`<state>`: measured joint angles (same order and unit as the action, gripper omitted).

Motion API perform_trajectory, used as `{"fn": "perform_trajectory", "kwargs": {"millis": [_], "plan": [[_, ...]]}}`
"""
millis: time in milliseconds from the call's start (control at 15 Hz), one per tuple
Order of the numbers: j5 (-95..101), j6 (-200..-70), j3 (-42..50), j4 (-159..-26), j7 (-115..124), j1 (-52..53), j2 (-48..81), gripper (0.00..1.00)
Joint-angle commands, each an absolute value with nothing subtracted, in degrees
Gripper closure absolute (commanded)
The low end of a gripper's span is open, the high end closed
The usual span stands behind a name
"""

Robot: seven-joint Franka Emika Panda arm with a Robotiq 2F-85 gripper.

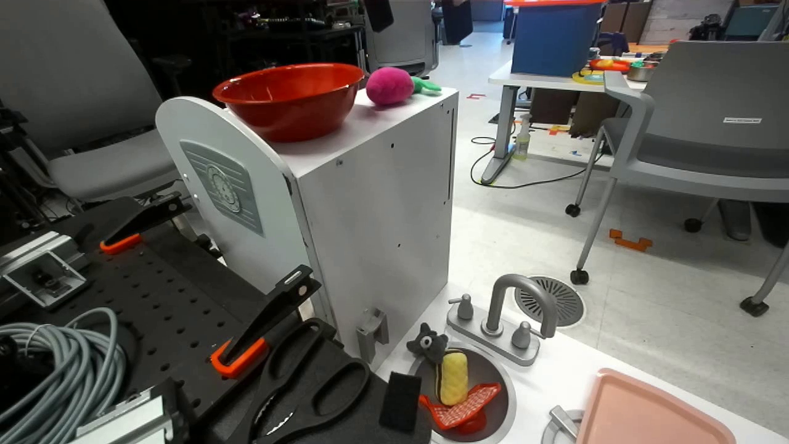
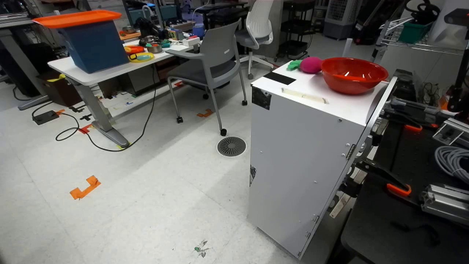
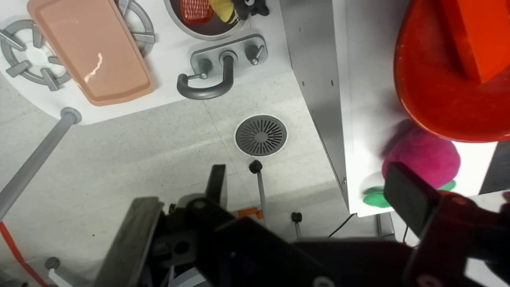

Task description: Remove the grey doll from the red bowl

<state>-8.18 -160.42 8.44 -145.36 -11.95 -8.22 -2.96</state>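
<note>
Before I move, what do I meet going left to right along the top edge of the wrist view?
Pink tray, red checkered item, yellow item, grey doll, cabinet side panel, red bowl.

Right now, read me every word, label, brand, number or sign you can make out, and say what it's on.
No text is legible in any view.
A white label on the back of the grey chair: too small to read.
A round emblem on the end of the white cabinet: any markings too small to make out.
</note>
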Motion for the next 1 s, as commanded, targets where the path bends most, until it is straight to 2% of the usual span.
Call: {"fn": "perform_trajectory", "kwargs": {"millis": [0,267,933], "plan": [[-10.5,-161.3,9.0,-146.1,-14.4,-7.7,-3.5,0.0],[-8.0,-159.9,8.9,-146.3,-12.0,-8.1,-4.1,0.0],[-5.2,-139.1,7.7,-147.1,-1.7,-8.3,-14.4,0.0]]}}
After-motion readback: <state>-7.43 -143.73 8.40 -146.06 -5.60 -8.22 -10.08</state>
